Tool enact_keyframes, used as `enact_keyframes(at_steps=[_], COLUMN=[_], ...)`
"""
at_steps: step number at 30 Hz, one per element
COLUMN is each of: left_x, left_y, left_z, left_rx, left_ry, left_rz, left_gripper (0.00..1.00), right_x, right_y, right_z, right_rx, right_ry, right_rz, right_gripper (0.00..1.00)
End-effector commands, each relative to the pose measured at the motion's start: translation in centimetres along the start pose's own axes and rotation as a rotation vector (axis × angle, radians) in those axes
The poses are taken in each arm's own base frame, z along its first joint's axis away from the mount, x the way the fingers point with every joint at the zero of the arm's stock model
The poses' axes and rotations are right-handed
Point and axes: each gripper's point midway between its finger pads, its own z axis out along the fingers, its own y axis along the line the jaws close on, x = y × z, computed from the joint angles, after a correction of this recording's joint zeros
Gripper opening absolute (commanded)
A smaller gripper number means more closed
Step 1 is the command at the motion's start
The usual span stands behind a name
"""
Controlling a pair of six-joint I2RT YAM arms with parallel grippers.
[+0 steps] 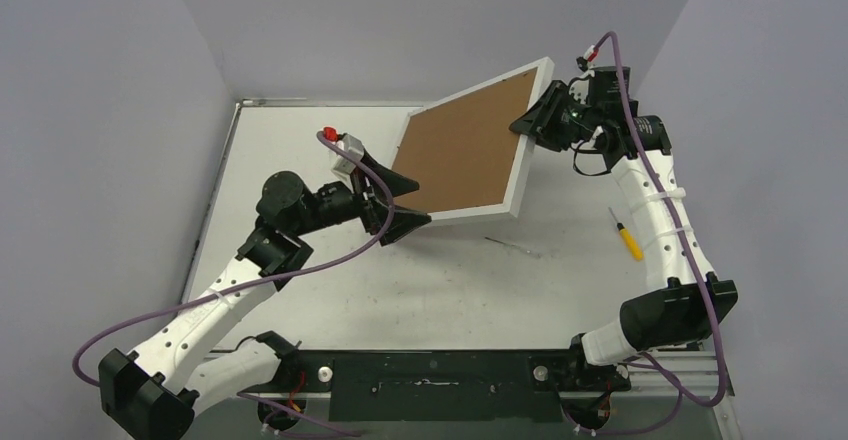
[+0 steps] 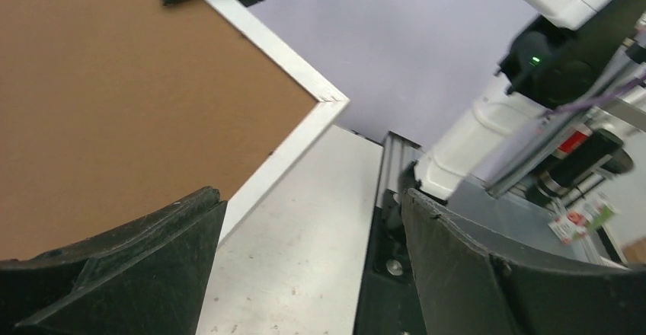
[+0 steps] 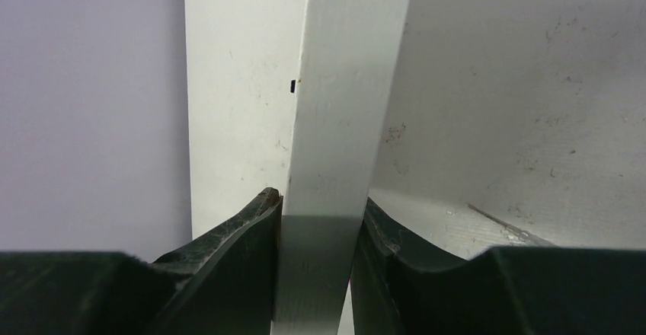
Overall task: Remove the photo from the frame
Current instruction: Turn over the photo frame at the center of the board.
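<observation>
Gripping the frame (image 1: 465,150) edge, right jaws clench; left jaws gape beside it.

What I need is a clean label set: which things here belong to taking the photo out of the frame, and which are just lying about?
Job: frame, brown back up, tilted; right gripper, shut on its right edge; left gripper, open at its near corner. Photo not visible.
Lying about: yellow-handled screwdriver on the table.

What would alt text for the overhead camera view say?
A white-bordered picture frame, brown back up, is held tilted over a white table, its right edge pinched in the right arm's jaws. The left arm's jaws stand open at its left edge.
</observation>
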Motion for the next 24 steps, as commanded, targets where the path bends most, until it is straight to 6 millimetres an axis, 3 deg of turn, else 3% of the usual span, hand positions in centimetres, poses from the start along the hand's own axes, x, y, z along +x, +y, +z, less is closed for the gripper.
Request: enact_keyframes(at_steps=[1,5,8,12,17,23,24], left_x=[-1.2,-1.0,-0.6,1.4,2.8,5.0,5.4], left_y=[-4.8,-5.7,-5.2,-3.9,-4.2,-3.4,-3.3], left_z=[-0.7,-1.0,-0.9,-0.3,0.6,1.5,1.6], left_rx=[0.203,0.227,0.199,0.097,0.101,-0.02,-0.043], left_ry=[-0.032,-0.017,-0.012,0.056,0.102,0.163,0.173], left_rz=[0.08,0.071,0.057,0.066,0.055,0.124,0.143], left_gripper=[0.85,0.85,0.85,0.86,0.86,0.87,0.91], right_x=[-1.8,-1.6,-1.3,-0.9,-0.8,-0.7,-0.6], right_y=[4.4,4.6,4.5,4.5,5.1,5.5,5.4], right_z=[-3.3,-3.6,-3.8,-4.1,-4.7,-5.5,-5.5], right_rx=[-0.155,-0.159,-0.156,-0.153,-0.168,-0.171,-0.169], right_ry=[-0.094,-0.089,-0.078,-0.063,-0.053,-0.057,-0.054], right_rz=[-0.136,-0.142,-0.139,-0.123,-0.108,-0.105,-0.099], right_gripper=[0.05,0.05,0.05,0.05,0.05,0.05,0.05])
